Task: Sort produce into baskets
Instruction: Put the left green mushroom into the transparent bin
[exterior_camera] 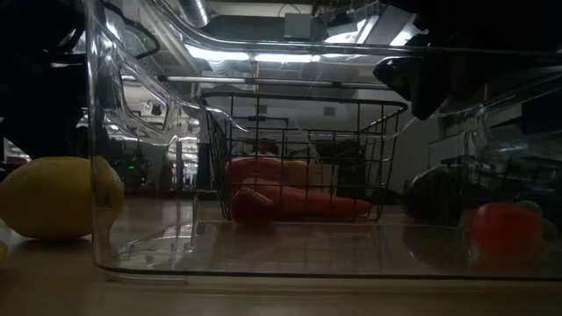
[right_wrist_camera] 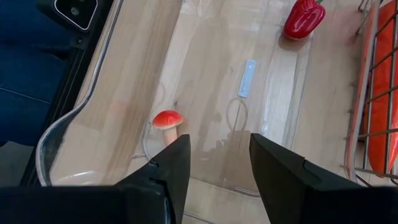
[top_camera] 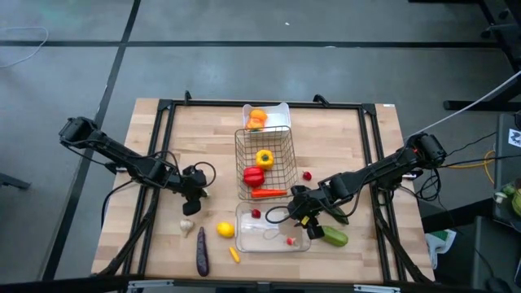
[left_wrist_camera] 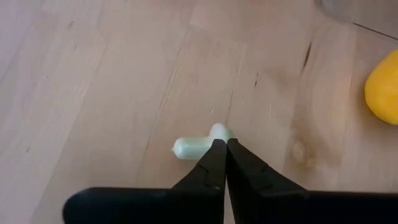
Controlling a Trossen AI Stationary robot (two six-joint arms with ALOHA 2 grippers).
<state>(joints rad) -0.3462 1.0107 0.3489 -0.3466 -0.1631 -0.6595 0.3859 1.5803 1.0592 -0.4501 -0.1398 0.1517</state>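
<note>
Eggplant lies lengthwise toward the table's near edge; left tool together; right tool apart

A pale wooden table in a black frame carries everything. Near its middle stands the wire basket, with the white tray touching it at twelve o'clock and the clear tray just beside it at six. At seven o'clock lie the garlic, the lemon, a purple eggplant and a small yellow piece. A tiny red radish sits at three, and a green cucumber at five.
</note>
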